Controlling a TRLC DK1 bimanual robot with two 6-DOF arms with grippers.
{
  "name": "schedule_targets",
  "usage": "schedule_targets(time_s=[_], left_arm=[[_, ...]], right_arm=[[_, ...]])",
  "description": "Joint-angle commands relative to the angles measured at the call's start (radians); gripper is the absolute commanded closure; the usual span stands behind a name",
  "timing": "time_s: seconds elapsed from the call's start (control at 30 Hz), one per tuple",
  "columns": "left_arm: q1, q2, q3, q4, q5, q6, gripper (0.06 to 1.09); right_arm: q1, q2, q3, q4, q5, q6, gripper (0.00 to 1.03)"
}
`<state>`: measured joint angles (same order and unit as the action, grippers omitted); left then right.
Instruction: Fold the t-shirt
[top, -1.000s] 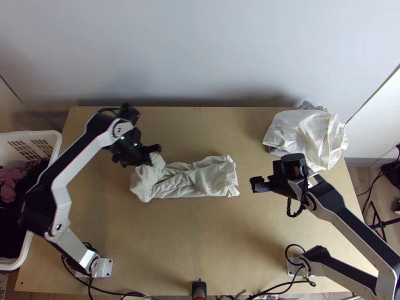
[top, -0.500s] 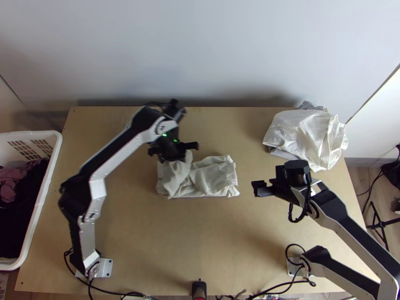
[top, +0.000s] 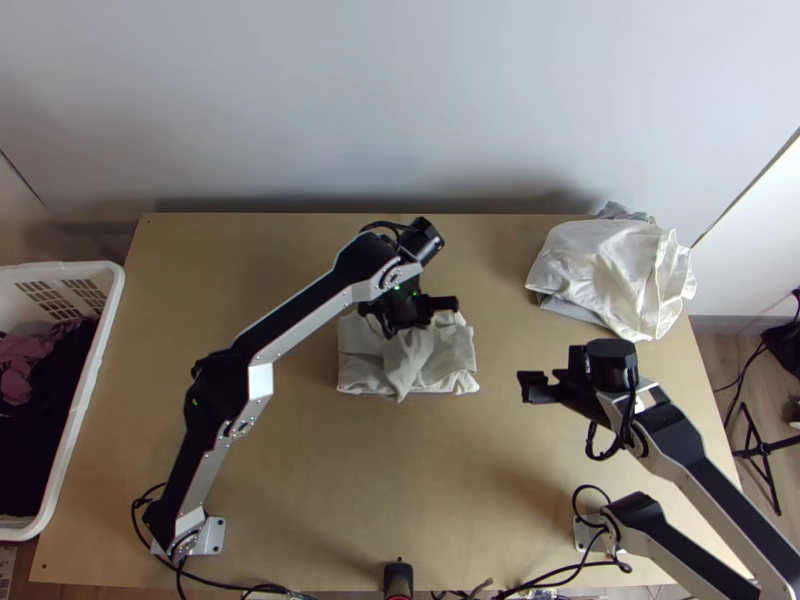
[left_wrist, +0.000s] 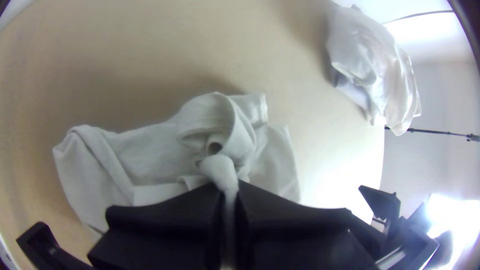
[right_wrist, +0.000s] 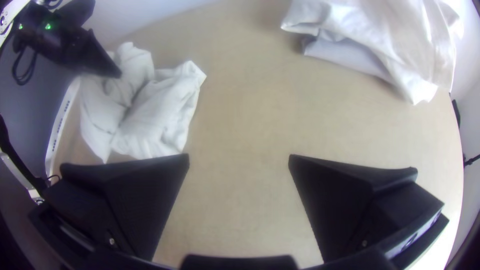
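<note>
Left gripper (left_wrist: 229, 192) is clamping a twisted pinch of t-shirt (top: 446, 362), rumpled at the top view's centre; right gripper (right_wrist: 239, 159), fingers apart, is standing right of it; cloth is presumably handling light, soft, limp, its right-hand edge best suiting another hold.

Found part of the t-shirt (top: 440, 358) hidden by the left gripper (top: 413, 322) near the top view's centre, the basket (top: 60, 268) cut off at left, the right arm (top: 690, 460) at lower right
</note>
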<state>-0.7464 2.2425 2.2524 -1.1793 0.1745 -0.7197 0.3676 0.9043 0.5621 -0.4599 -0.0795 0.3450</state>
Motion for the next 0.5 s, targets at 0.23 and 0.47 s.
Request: schedule_targets(time_s=[0.23, 0.47], left_arm=[[-0.028, 0.055, 0.039, 0.210, 0.106, -0.116, 1.02], [-0.091, 0.081, 0.038, 0.216, 0.117, -0.081, 0.68]], right_arm=[[-0.041, -0.067, -0.093, 0.058, 0.000, 0.017, 0.10], [-0.085, -0.076, -0.111, 0.059, -0.002, 0.005, 0.10]])
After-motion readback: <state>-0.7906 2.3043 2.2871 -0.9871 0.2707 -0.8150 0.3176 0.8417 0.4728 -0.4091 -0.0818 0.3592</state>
